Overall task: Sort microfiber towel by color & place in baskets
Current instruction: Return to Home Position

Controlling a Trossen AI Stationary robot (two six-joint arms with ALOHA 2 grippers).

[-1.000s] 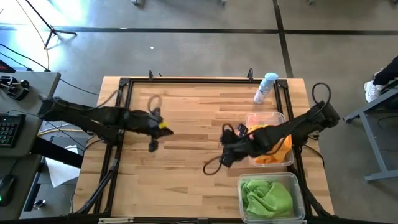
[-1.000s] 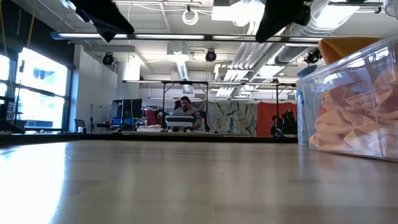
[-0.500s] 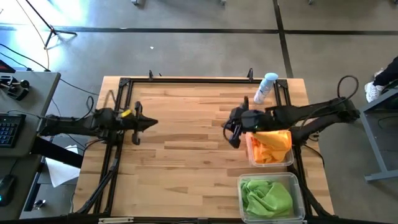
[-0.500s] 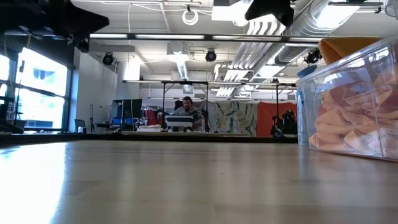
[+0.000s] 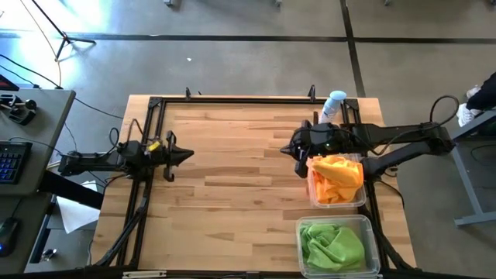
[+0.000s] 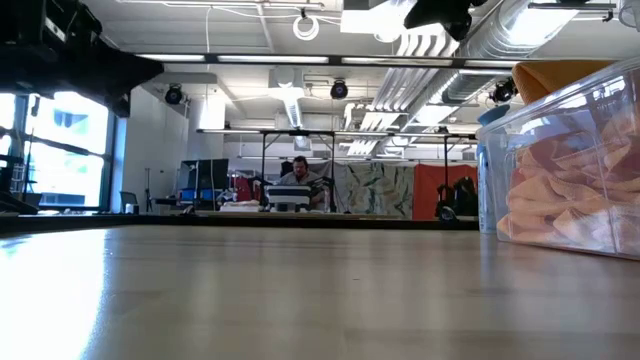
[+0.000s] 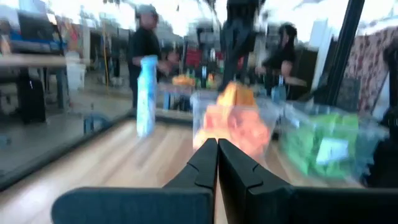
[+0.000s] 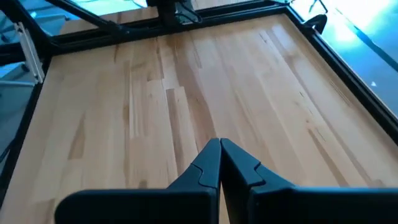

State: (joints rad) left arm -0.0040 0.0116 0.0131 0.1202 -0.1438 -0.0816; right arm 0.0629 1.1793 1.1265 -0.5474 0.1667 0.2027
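Along the right edge of the desk (image 5: 232,186), orange towels (image 5: 337,180) fill one basket (image 5: 311,198) and green towels (image 5: 333,244) the second basket (image 5: 372,232), so sorting looks finished; the left jaws, pressed together and empty, hang near the left edge, the right jaws likewise beside the orange load.

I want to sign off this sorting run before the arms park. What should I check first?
1. Orange towels in the upper basket of the high view: ok.
2. Green towels in the lower basket: ok.
3. No towel loose on the table: ok.
4. Left gripper jaws shut, empty: ok.
5. Right gripper jaws shut, empty: ok.
6. Spray bottle upright: ok.
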